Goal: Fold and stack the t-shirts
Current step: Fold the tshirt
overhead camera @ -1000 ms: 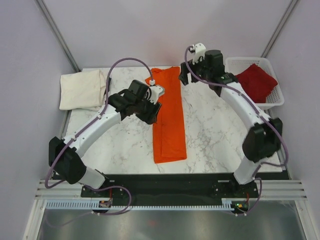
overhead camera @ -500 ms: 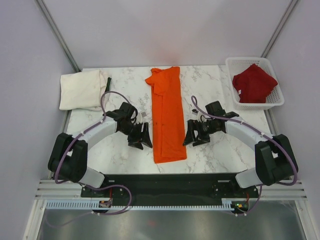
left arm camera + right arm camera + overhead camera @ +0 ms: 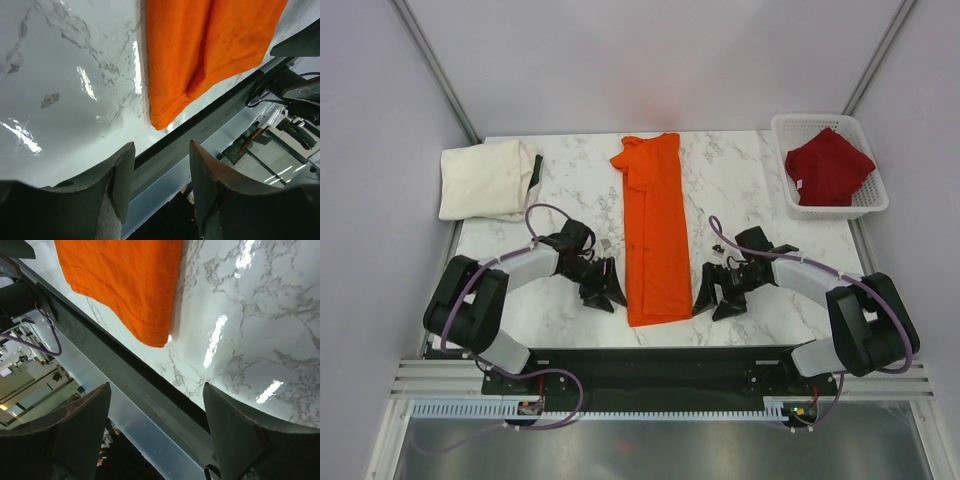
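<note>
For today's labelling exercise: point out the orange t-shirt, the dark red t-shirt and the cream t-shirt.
orange t-shirt [image 3: 656, 240]: top view, middle of strip.
dark red t-shirt [image 3: 830, 166]: top view, centre of heap.
cream t-shirt [image 3: 485, 180]: top view, centre of fold.

The table holds three shirts. The middle shirt lies lengthwise down the centre, running from the far edge almost to the near edge. The left shirt sits on the far left corner, partly past the table's left edge. The basket stands on the far right corner, with the third shirt in it. The left gripper is just left of the middle shirt's near end, and the right gripper is just right of it, opposite. The base bar runs along the near edge, before that shirt's hem.
</note>
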Action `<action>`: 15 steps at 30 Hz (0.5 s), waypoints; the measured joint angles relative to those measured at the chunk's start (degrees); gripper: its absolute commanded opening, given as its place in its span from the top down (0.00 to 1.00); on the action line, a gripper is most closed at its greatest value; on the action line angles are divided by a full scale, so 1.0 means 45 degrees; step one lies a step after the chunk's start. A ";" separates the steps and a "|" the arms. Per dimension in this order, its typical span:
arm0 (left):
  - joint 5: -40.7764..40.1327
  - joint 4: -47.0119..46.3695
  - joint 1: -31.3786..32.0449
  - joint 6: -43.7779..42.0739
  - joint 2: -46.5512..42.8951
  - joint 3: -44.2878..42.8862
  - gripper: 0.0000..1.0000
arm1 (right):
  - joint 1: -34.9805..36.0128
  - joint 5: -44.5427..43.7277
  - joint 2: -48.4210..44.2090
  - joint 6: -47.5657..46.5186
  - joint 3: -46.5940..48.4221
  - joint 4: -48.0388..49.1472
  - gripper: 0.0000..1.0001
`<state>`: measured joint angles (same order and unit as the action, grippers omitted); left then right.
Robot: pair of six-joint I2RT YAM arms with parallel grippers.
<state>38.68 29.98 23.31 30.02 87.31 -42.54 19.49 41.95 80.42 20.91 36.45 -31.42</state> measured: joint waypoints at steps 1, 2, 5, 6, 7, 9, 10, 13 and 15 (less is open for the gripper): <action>0.0117 -0.0107 0.0000 0.0053 0.0209 -0.0019 0.46 | 0.0000 0.0029 0.0151 0.0097 0.0010 0.0136 0.18; 0.0204 -0.0185 0.0005 0.0112 0.0437 -0.0029 0.46 | -0.0010 0.0039 0.0355 0.0194 0.0049 0.0253 0.19; 0.0427 -0.0384 0.0000 0.0228 0.1025 -0.0053 0.48 | -0.0010 0.0039 0.0947 0.0515 0.0223 0.0578 0.20; 0.0447 -0.0418 0.0000 0.0257 0.1151 -0.0053 0.48 | -0.0010 0.0044 0.1098 0.0651 0.0272 0.0714 0.20; 0.0461 -0.0432 0.0005 0.0282 0.1292 -0.0053 0.48 | -0.0015 0.0053 0.1214 0.0792 0.0301 0.0869 0.21; 0.0515 -0.0452 0.0010 0.0321 0.1462 -0.0053 0.50 | -0.0024 0.0053 0.1428 0.1025 0.0393 0.1083 0.23; 0.0544 -0.0481 0.0034 0.0330 0.1515 -0.0053 0.50 | -0.0024 0.0049 0.1549 0.1117 0.0452 0.1161 0.26; 0.0675 -0.0607 0.0146 0.0427 0.1695 -0.0053 0.51 | -0.0024 0.0044 0.1987 0.1331 0.0641 0.1379 0.28; 0.0855 -0.0743 0.0267 0.0515 0.1894 -0.0058 0.55 | -0.0024 0.0073 0.2263 0.1467 0.0724 0.1472 0.29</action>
<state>42.52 26.63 24.51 32.34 95.83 -42.81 19.38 42.28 90.61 27.51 39.70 -24.80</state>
